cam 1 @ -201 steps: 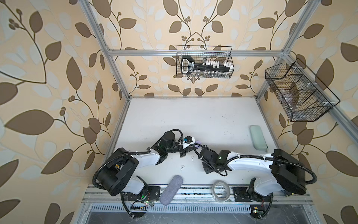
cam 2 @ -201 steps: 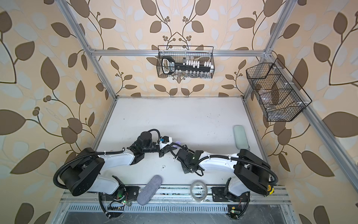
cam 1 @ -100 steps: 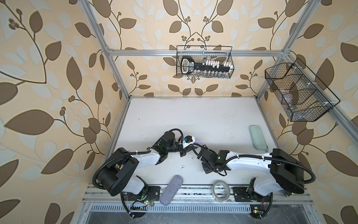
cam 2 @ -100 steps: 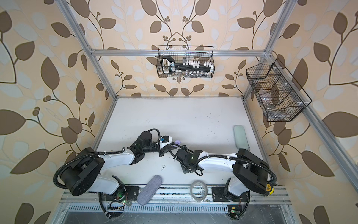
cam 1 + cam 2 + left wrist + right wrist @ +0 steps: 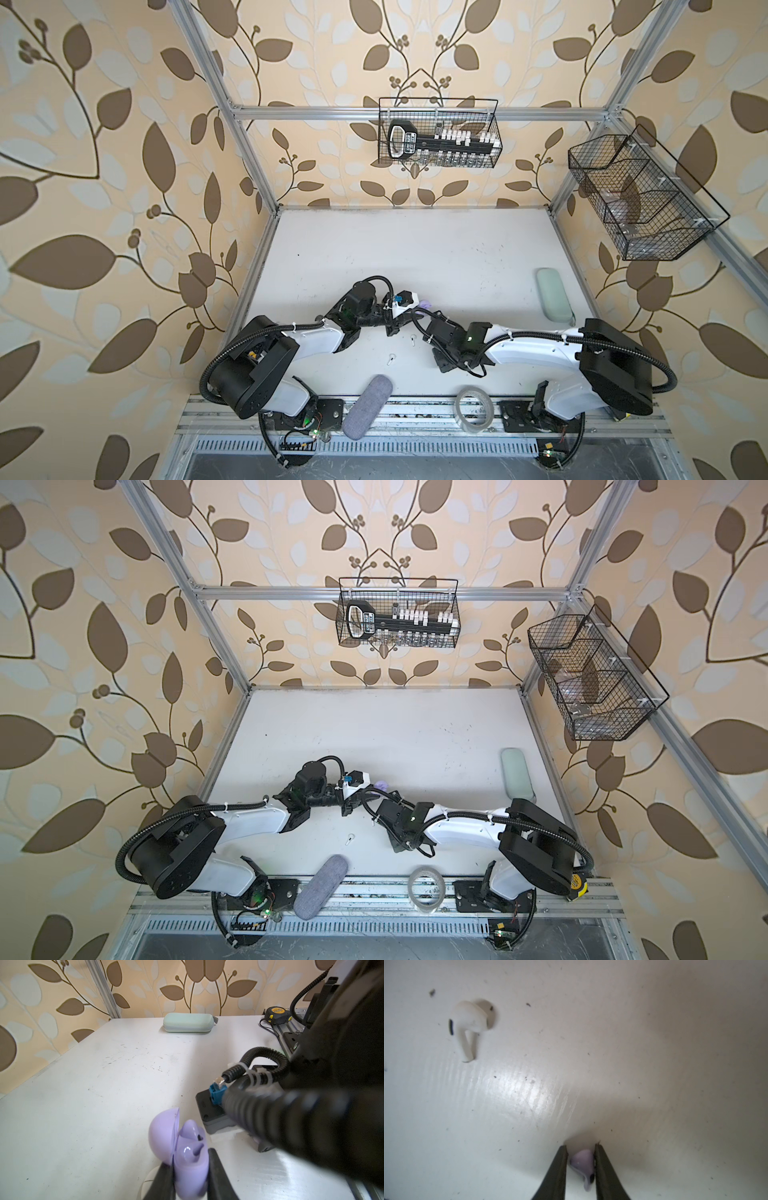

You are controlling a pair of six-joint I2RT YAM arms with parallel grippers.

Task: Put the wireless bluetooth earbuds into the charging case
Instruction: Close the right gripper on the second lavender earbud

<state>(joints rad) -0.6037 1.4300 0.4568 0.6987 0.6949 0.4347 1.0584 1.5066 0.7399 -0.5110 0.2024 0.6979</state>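
So in both top views the left arm (image 5: 316, 336) and right arm (image 5: 528, 345) met nose to nose around the lower middle of the white table (image 5: 415, 249), with a bit of the lilac charging case (image 5: 424, 304) peeking out just above where they met. A white earbud (image 5: 413, 338) lay right below that spot and another white earbud (image 5: 390, 359) sat lower left of it, both loose on the table. A green glasses case (image 5: 555, 295) was at the right edge, with a grey pouch (image 5: 368, 405) and a tape roll (image 5: 476, 409) along the bottom rail. In the left wrist view, the left gripper (image 5: 190, 1167) was clamped on the lilac charging case (image 5: 191, 1169) at bottom centre, lid flipped open to the left. A lilac lump stuck up from its tray, too blurry to call. In the right wrist view, the right gripper (image 5: 581, 1147) at bottom centre had its fingers (image 5: 558, 1172) hugging a lilac earbud (image 5: 582, 1161) on both sides, but I honestly couldn't tell if it was properly pinched. One white earbud (image 5: 467, 1024) lay in the upper left.
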